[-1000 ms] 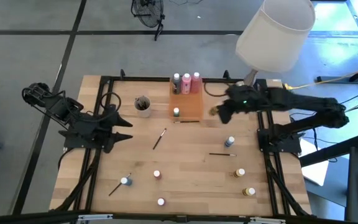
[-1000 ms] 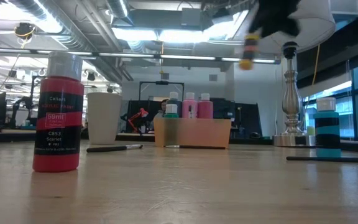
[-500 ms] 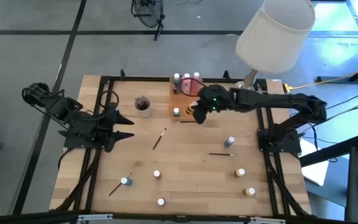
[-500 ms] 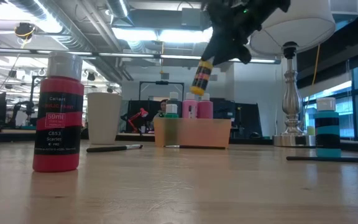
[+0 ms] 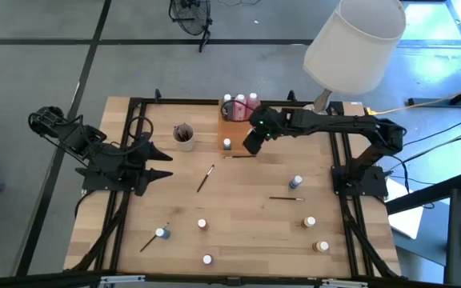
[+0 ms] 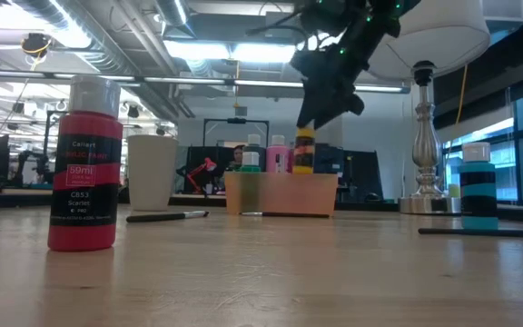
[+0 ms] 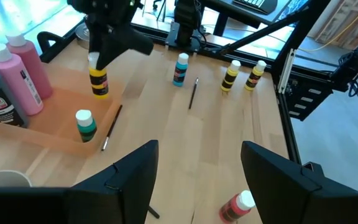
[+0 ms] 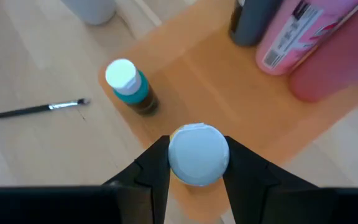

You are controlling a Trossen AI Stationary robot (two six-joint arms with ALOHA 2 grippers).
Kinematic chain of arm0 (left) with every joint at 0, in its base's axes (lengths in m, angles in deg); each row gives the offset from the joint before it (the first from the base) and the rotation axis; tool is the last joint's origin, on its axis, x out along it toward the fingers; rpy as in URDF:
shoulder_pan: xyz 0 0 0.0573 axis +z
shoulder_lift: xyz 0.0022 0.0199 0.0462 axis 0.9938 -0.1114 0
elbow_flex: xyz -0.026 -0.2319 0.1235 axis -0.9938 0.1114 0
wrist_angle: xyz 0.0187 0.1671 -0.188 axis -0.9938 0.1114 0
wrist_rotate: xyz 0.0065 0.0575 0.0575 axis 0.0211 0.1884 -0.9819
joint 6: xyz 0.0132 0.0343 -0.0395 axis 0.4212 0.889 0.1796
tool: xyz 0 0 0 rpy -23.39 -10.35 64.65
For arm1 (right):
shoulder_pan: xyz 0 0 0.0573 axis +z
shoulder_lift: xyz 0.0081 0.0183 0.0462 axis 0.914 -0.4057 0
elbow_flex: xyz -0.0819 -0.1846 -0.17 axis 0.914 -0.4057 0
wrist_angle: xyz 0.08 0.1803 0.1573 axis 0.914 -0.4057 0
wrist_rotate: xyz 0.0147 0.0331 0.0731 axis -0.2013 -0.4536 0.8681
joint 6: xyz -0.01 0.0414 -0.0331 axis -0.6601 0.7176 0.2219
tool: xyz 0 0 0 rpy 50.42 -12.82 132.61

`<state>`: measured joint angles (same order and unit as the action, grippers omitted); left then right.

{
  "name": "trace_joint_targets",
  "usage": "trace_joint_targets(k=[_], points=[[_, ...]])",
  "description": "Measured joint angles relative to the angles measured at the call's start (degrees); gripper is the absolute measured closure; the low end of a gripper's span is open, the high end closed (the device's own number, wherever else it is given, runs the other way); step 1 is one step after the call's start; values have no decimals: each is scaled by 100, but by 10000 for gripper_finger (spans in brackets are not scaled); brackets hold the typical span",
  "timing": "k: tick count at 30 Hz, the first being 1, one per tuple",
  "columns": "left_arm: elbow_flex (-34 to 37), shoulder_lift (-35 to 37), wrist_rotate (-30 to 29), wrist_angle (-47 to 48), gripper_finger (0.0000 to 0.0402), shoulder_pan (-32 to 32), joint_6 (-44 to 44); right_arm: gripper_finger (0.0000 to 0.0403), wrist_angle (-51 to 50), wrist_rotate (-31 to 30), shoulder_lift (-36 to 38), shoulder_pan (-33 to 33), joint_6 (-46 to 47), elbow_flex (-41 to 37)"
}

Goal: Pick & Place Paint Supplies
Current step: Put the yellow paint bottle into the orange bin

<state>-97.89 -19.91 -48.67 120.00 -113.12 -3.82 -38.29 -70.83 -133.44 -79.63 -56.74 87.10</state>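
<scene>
My right gripper (image 5: 252, 142) is over the translucent orange tray (image 5: 249, 128), shut on a yellow-and-black paint pot (image 7: 98, 82) with a white cap. The tray also holds three taller bottles (image 5: 240, 104) at its far end and a teal pot (image 5: 227, 144) that stands on the tray floor. A thin brush (image 5: 242, 156) lies along the tray's near edge. My left gripper (image 5: 162, 164) waits open at the table's left side, with nothing between its fingers. My right gripper pinches the yellow pot at its white-capped top (image 8: 197, 154) between its two fingers. They come from above, slanting in from the table's right. The pot (image 6: 304, 150) hangs upright below them, low over the tray floor; whether its bottom touches the floor I cannot tell.
A white cup (image 5: 183, 134) with brushes stands left of the tray. Loose brushes (image 5: 206, 178) (image 5: 285, 198) and small pots (image 5: 295, 183) (image 5: 309, 222) (image 5: 202, 225) are scattered over the near half. A lamp (image 5: 350, 44) stands at the far right corner.
My right gripper has gone toward the table's left edge and down with the yellow pot, from right of the tray to over it. The pot hung tilted half a second ago and now hangs upright, lower, behind the tray wall.
</scene>
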Motion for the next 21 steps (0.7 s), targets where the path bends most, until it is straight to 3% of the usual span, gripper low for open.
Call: trace_joint_targets(k=[21], points=[[0,0,11,26,176,0,151,279,-41,10,-443,4,131,2]])
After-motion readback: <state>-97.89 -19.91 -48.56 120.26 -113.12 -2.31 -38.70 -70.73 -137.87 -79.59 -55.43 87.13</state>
